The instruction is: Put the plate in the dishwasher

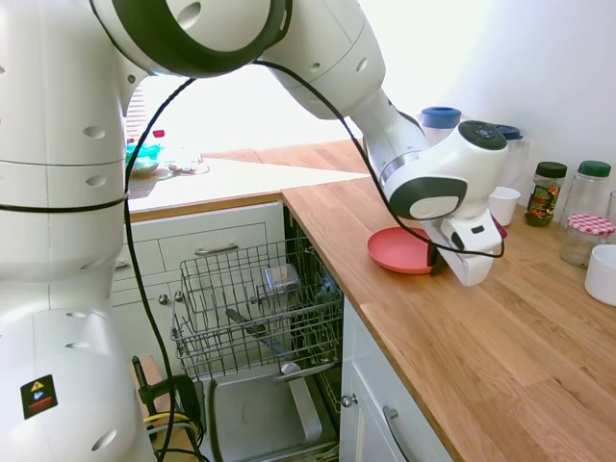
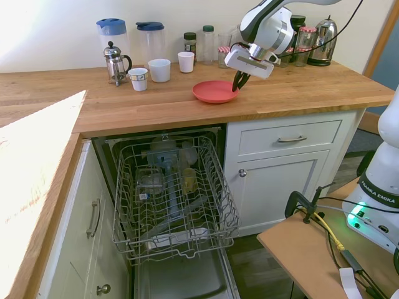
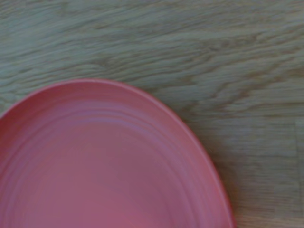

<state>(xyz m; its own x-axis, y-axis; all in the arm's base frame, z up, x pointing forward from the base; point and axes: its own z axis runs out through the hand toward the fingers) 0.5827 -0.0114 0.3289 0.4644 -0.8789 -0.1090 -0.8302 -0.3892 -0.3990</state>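
Observation:
The coral-red plate (image 1: 397, 250) (image 2: 212, 91) lies on the wooden counter, above the right side of the dishwasher. My gripper (image 1: 438, 262) (image 2: 237, 85) reaches down at the plate's right rim, and its fingers are shut on that rim. In the wrist view the plate (image 3: 104, 166) fills the lower left against the wood grain. The dishwasher (image 2: 171, 199) (image 1: 255, 308) stands open below the counter with its grey wire rack pulled out over the lowered door, and a few items sit in the rack.
Behind the plate stand white mugs (image 2: 159, 70), a French press (image 2: 115, 62), two blue-lidded jugs (image 2: 151, 40), jars (image 2: 190, 43) and a kettle (image 2: 322, 40). A white bowl (image 1: 603, 274) sits right of the gripper. White cabinets (image 2: 287, 168) flank the dishwasher.

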